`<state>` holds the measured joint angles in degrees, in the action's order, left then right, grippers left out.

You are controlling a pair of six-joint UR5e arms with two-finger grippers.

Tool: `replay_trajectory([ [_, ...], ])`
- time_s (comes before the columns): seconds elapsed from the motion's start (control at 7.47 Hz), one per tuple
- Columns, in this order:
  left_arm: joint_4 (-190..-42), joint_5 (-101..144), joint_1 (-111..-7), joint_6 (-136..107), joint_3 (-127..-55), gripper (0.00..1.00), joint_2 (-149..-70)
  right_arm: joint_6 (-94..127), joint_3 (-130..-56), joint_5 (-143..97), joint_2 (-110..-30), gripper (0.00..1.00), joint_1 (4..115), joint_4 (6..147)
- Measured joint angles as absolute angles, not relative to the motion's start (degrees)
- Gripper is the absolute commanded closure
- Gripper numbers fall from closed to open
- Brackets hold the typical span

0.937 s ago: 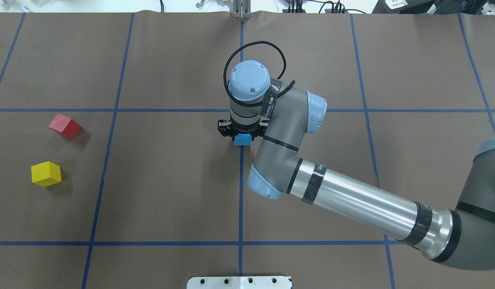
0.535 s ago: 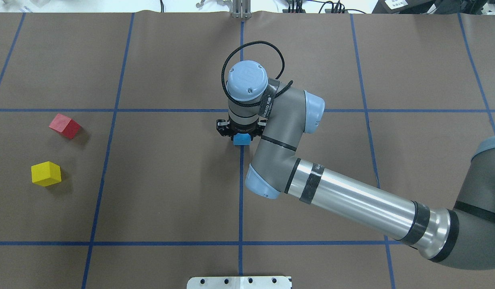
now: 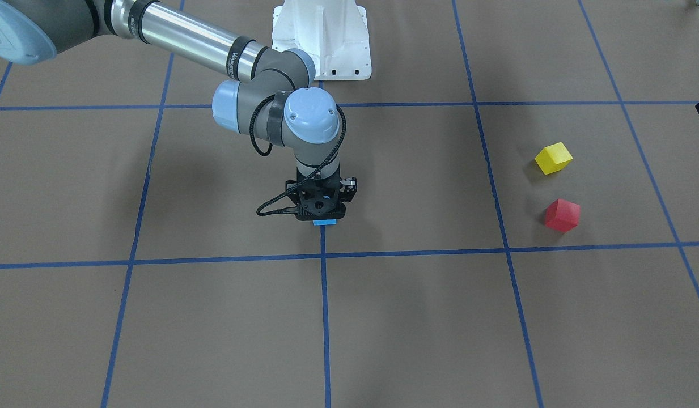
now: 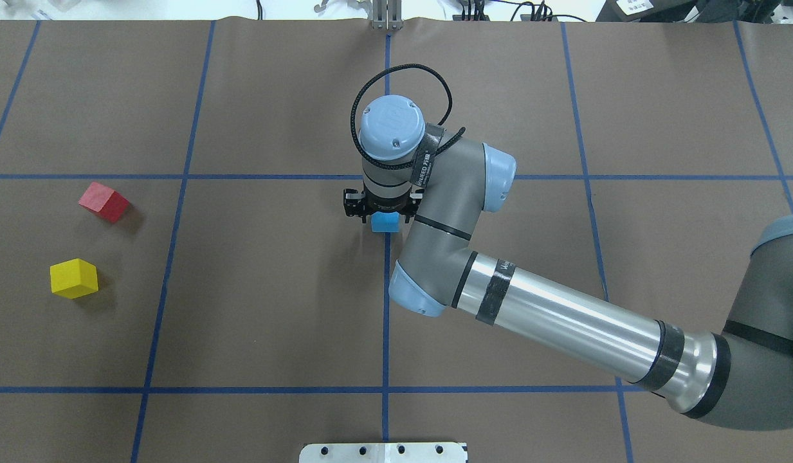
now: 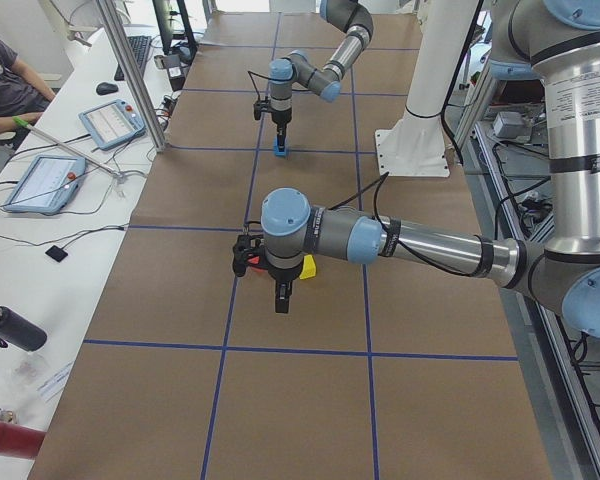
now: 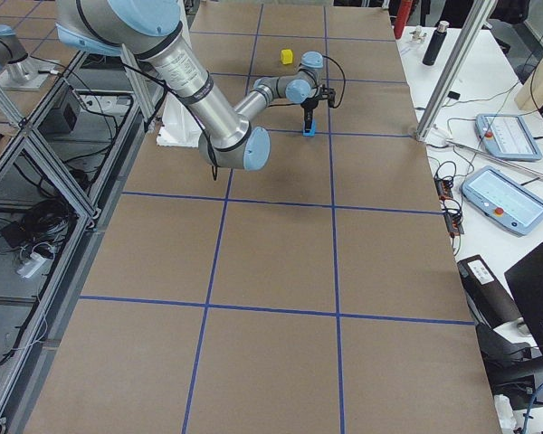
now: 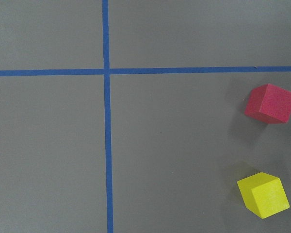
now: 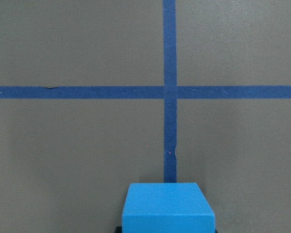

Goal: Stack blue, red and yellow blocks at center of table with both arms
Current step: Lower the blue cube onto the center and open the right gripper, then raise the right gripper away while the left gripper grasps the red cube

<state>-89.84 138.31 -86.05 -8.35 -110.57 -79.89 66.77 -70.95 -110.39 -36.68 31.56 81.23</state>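
The right arm [image 4: 563,321] has edged the blue block [image 4: 384,221] slightly toward the robot's left, near the centre of the bench [image 4: 274,308].
The right jaws are opening around the blue block, over the centre tape line [image 4: 386,308] just short of a crossing. The left jaws hang near the red block [image 4: 105,202] and the yellow block [image 4: 74,278]; their opening cannot be told.

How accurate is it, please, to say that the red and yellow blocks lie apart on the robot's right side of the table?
Not quite: the red block and yellow block lie apart on the robot's left side of the table, as the overhead exterior view shows.
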Motion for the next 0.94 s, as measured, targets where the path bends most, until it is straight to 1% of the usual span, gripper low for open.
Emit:
replay_trajectory([
  [0.27, -89.90, 138.34, -86.04, -8.37, -110.66, 0.00, -79.89, 66.59, -71.57, -110.94, -36.77, 0.00, 32.05, 81.49],
  [0.4, -90.05, 138.34, -85.93, -9.57, -110.96, 0.00, -79.97, 66.62, -73.15, -111.96, -37.24, 0.00, 32.84, 82.08],
  [0.54, -91.38, 138.33, -84.85, -13.08, -111.35, 0.00, -80.17, 66.65, -76.85, -112.88, -39.21, 0.00, 33.81, 83.10],
  [0.8, -99.84, 136.76, -76.92, -25.04, -111.32, 0.02, -80.95, 66.63, -88.74, -114.04, -47.74, 0.00, 35.92, 84.26],
  [0.94, -102.62, 134.73, -72.96, -28.12, -110.75, 0.01, -82.74, 66.62, -93.24, -115.28, -51.63, 0.00, 37.21, 84.39],
])
